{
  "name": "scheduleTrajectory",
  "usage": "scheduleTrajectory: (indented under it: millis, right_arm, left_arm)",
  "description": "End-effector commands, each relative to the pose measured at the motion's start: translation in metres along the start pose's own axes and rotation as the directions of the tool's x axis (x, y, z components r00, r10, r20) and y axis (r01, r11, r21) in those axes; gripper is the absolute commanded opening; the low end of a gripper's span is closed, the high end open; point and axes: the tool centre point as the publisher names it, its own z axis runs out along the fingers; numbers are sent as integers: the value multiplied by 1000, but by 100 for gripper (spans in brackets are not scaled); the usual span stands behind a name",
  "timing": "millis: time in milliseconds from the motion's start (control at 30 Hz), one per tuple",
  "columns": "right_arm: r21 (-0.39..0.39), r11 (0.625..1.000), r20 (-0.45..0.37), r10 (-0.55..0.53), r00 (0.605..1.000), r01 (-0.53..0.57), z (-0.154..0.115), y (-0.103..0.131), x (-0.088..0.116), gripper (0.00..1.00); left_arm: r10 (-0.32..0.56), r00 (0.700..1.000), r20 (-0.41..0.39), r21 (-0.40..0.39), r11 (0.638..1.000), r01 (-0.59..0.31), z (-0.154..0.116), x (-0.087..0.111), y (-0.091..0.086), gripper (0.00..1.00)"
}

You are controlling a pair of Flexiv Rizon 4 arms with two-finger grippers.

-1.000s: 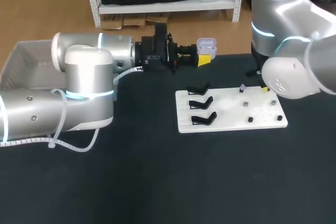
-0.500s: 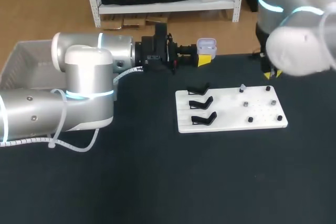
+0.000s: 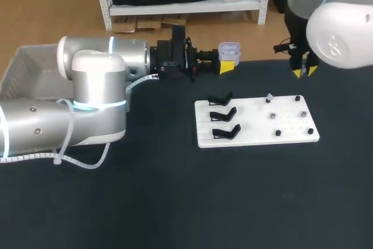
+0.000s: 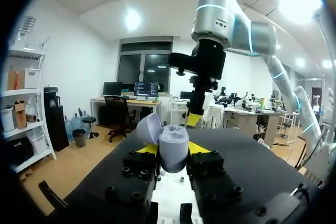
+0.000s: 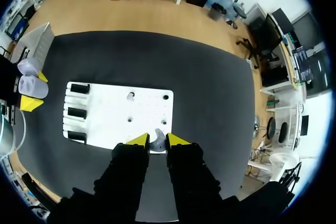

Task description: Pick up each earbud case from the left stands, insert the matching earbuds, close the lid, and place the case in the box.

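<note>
Right claw has lifted off the board, pinching a half-hidden earbud; left claw grips the open case.

The left arm, at the left of the frame, is made of fat silver tubes with white round caps and glowing light-blue rings. A white ribbed cable hangs from it. The right arm, upper right, looks the same. The left gripper and right gripper are black with yellow tips.
</note>
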Motion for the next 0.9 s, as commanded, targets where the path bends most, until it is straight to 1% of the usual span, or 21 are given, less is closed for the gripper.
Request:
scheduleTrajectory:
  millis: [33,100,133,167,200,233,267,300,333,400,433,500,533,567,600,633,667,900]
  right_arm:
    - [0,1000,12,2,1000,-2,1,-1,4,0]
    - [0,1000,12,2,1000,-2,1,-1,4,0]
    - [9,985,-28,173,985,-172,0,-4,-1,0]
    - [40,958,-62,287,956,-285,-2,-3,-2,0]
    - [90,919,-59,389,919,-384,-5,-2,-3,0]
    - [100,884,-26,461,887,-457,-11,2,-2,0]
    - [119,846,-34,527,849,-520,-13,6,-1,0]
    - [102,813,-40,579,815,-573,-17,11,0,0]
    - [114,779,-40,623,781,-616,-19,15,0,0]
    - [120,736,-47,674,737,-666,-23,23,0,0]
    - [106,726,-45,686,726,-679,-25,27,0,0]
    - [98,693,-28,719,694,-714,-28,33,-1,0]
    - [89,691,-17,721,692,-718,-31,37,-2,0]
    - [94,667,-6,742,670,-739,-32,39,-2,0]
    - [55,672,3,739,673,-738,-34,42,-3,0]
    - [46,686,7,726,687,-726,-36,48,-4,0]
    - [23,731,52,680,731,-682,-42,56,-6,0]
    - [23,731,52,680,731,-682,-42,56,-6,0]
  left_arm:
    - [0,1000,1,3,1000,0,1,0,2,0]
    - [0,1000,1,3,1000,0,1,0,2,0]
    - [0,1000,1,3,1000,0,1,0,2,0]
    - [0,1000,1,3,1000,0,1,0,2,0]
    - [0,1000,1,3,1000,0,1,0,2,0]
    - [0,1000,1,3,1000,0,1,0,2,0]
    - [0,1000,1,3,1000,0,1,0,2,0]
    - [0,1000,1,3,1000,0,1,0,2,0]
    - [0,1000,1,3,1000,0,1,0,2,0]
    - [0,1000,1,3,1000,0,1,0,2,0]
    - [0,1000,1,3,1000,0,1,0,2,0]
    - [0,1000,1,3,1000,0,1,0,2,0]
    - [0,1000,1,3,1000,0,1,0,2,0]
    - [0,1000,1,3,1000,0,1,0,2,0]
    - [0,1000,1,3,1000,0,1,0,2,0]
    - [0,1000,1,3,1000,0,1,0,2,0]
    - [0,1000,1,3,1000,0,1,0,2,0]
    - [0,1000,1,3,1000,0,1,0,2,0]
